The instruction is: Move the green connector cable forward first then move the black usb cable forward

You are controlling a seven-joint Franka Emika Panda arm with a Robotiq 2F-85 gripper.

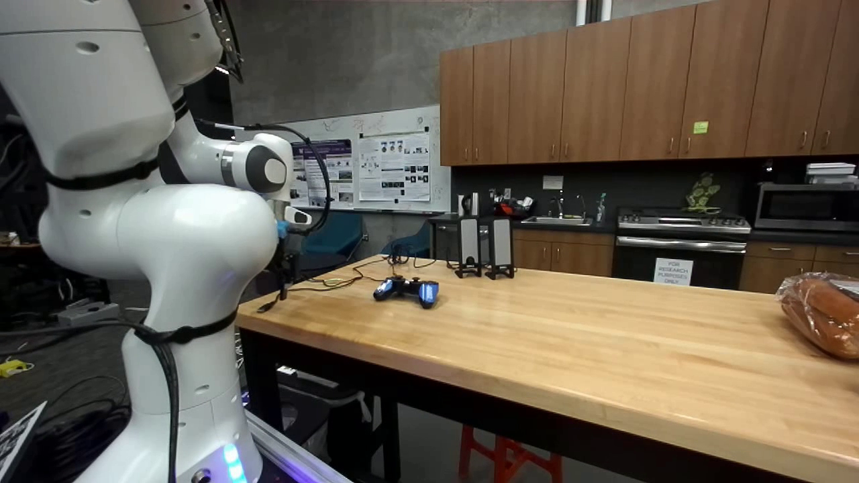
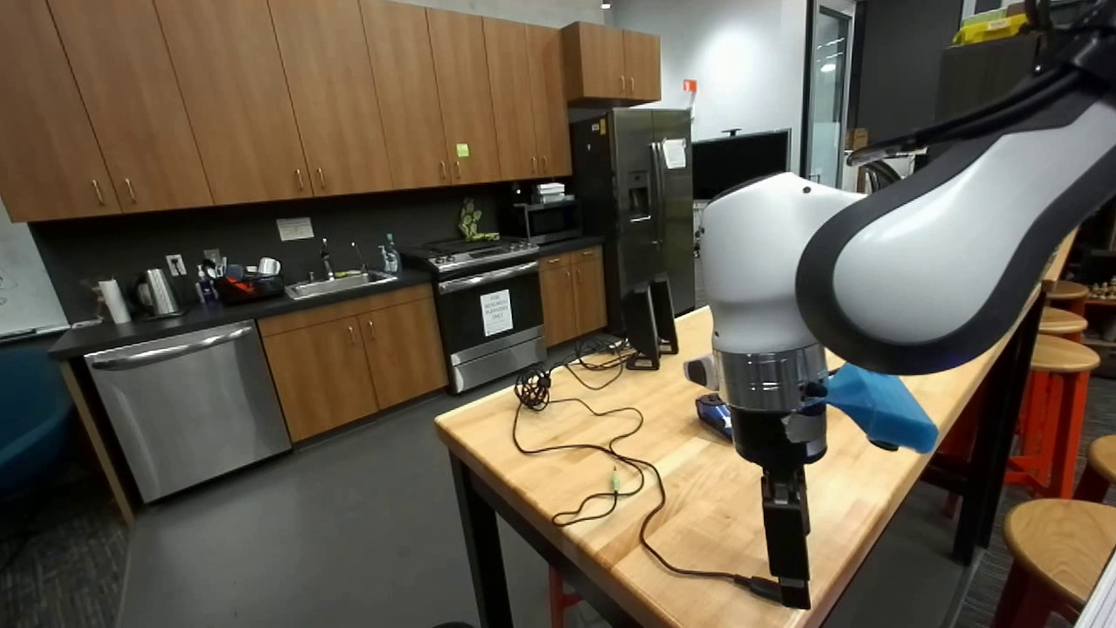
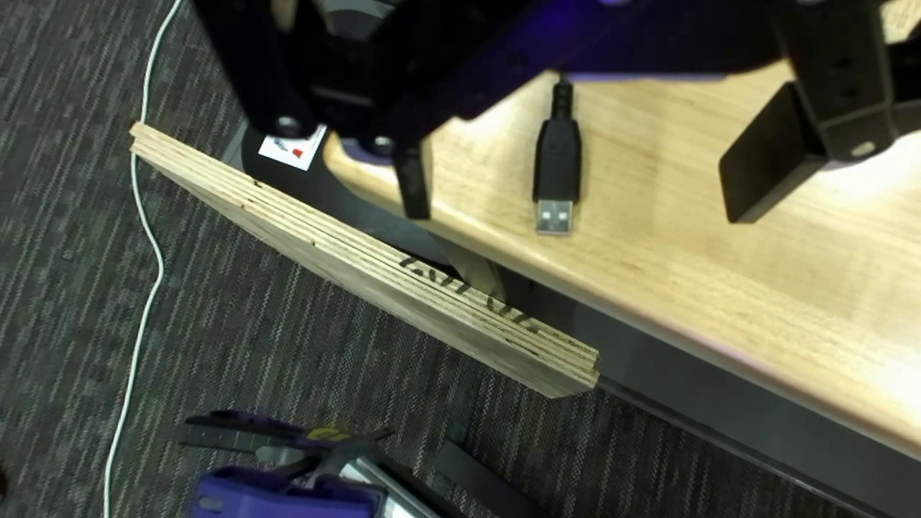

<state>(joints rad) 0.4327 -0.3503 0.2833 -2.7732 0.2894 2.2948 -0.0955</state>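
- Hanging from the white robot arm (image 2: 767, 253) over one corner of the light-brown wooden table (image 1: 570, 335), the black two-finger gripper (image 3: 581, 205) has its fingers (image 3: 773, 155) released, standing wide apart.
- On the table, near this same corner, lies the black USB cable (image 3: 557, 162) with a silver metal plug (image 3: 554, 216); the wrist view shows this plug between the fingers, with a gap on each side.
- Farther from that corner, also on the table, there is the thin black cable with a pale green connector (image 2: 615, 481); it runs in loose loops.
- Deeper on the table rests a blue-and-black game controller (image 2: 715, 416), which the arm partly covers in an exterior view.
- Close to the table's far edge are a tangled coil of black wire (image 2: 532, 386) and two black speakers with grey fronts (image 1: 468, 245).
- Beyond the table stand a steel-and-black oven (image 1: 681, 251), a steel sink (image 1: 557, 223) set in a dark counter (image 1: 805, 237), and brown wooden cabinets (image 1: 597, 100) on the wall.
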